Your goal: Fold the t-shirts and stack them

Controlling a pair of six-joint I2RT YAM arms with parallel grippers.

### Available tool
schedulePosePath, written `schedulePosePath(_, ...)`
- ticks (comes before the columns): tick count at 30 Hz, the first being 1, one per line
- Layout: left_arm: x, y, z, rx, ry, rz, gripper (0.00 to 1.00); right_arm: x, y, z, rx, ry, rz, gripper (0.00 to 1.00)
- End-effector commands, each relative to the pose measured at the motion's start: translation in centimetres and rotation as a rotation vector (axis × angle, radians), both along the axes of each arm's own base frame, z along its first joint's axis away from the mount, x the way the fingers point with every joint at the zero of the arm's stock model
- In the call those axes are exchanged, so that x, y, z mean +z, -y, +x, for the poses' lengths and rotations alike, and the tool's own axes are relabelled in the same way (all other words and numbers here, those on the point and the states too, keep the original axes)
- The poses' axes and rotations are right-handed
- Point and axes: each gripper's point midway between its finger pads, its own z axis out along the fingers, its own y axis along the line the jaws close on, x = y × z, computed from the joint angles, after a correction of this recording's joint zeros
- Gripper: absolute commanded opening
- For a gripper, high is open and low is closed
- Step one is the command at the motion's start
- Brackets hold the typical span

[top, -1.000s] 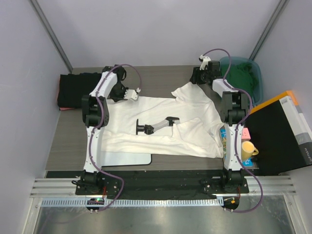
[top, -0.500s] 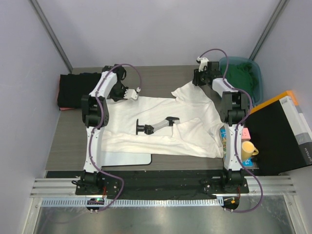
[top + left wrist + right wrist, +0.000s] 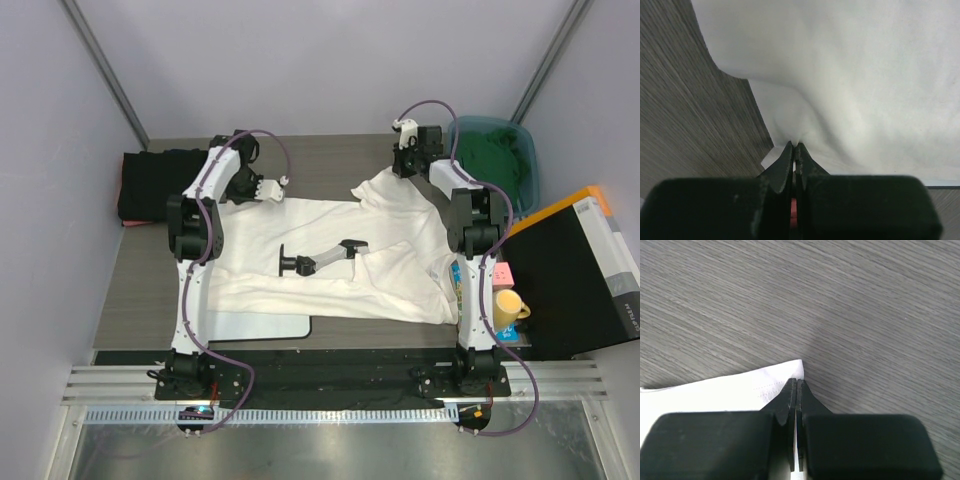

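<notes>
A white t-shirt [image 3: 380,240] lies spread across the table. My left gripper [image 3: 272,194] is shut on its far left edge; in the left wrist view the jaws [image 3: 796,145] pinch a raised fold of white cloth [image 3: 855,75]. My right gripper [image 3: 398,170] is shut on the shirt's far right corner, and the right wrist view shows the closed gripper [image 3: 797,381] pinching the hemmed corner [image 3: 740,390]. Folded black t-shirts [image 3: 150,185] lie at the far left. A green t-shirt [image 3: 495,160] fills a teal basket.
The teal basket [image 3: 528,152] stands at the back right. A white board with a black rim [image 3: 260,325] pokes out under the shirt's near edge. A black box [image 3: 570,270], a yellow cup [image 3: 508,305] and small packets crowd the right side. Grey walls close in both sides.
The right gripper has closed on the shirt's far right corner and shifted slightly. The left arm has not moved.
</notes>
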Motion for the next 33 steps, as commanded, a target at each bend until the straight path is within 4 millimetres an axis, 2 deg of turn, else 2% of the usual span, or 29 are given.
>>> schedulePosePath(1, 3.7, -0.3, 1.3, 0.028, 0.113, -0.005, 0.00, 4.0, 0.0, 0.0, 0.003, 0.037, -0.029, 0.01)
schedulePosePath(7, 4.6, -0.4, 2.5, 0.041, 0.181, -0.003, 0.00, 7.8, 0.3, 0.5, 0.007, 0.111, -0.047, 0.01)
schedulePosePath(8, 4.6, -0.3, 2.6, 0.042, 0.187, -0.005, 0.00, 9.0, 0.3, 0.5, 0.008, 0.132, -0.048, 0.01)
schedulePosePath(12, 5.8, -0.2, 3.5, 0.051, 0.260, -0.020, 0.00, 11.6, 0.4, 0.3, 0.012, 0.174, -0.038, 0.01)
schedulePosePath(14, 5.7, -0.2, 3.4, 0.054, 0.268, -0.020, 0.00, 13.0, 0.4, 0.2, 0.016, 0.195, -0.031, 0.01)
schedulePosePath(18, 5.7, -0.3, 3.2, 0.057, 0.271, -0.023, 0.00, 14.7, 0.4, -0.2, 0.028, 0.223, -0.022, 0.01)
schedulePosePath(20, 6.0, -0.3, 2.9, 0.060, 0.269, -0.023, 0.00, 14.8, 0.5, -0.8, 0.038, 0.219, -0.024, 0.01)
schedulePosePath(21, 6.1, -0.4, 2.7, 0.057, 0.267, -0.021, 0.00, 15.9, 0.7, -1.4, 0.042, 0.226, -0.028, 0.01)
schedulePosePath(23, 6.7, -0.6, 2.3, 0.060, 0.271, -0.022, 0.00, 15.4, 0.9, -2.8, 0.073, 0.207, -0.044, 0.01)
schedulePosePath(27, 7.7, -1.4, 0.7, 0.052, 0.254, -0.014, 0.00, 16.6, 1.9, -6.3, 0.111, 0.194, -0.067, 0.01)
schedulePosePath(28, 8.0, -2.2, 0.4, 0.059, 0.259, 0.016, 0.00, 17.4, 2.4, -7.5, 0.112, 0.198, -0.070, 0.01)
schedulePosePath(31, 8.9, -3.0, -0.9, 0.058, 0.269, 0.032, 0.00, 17.2, 2.3, -10.4, 0.176, 0.149, -0.066, 0.01)
schedulePosePath(32, 8.6, -3.2, -1.6, 0.058, 0.256, 0.036, 0.00, 17.9, 1.7, -12.1, 0.223, 0.134, -0.044, 0.01)
schedulePosePath(33, 9.4, -3.3, -1.9, 0.063, 0.276, 0.036, 0.00, 18.3, 1.9, -12.8, 0.245, 0.143, -0.062, 0.01)
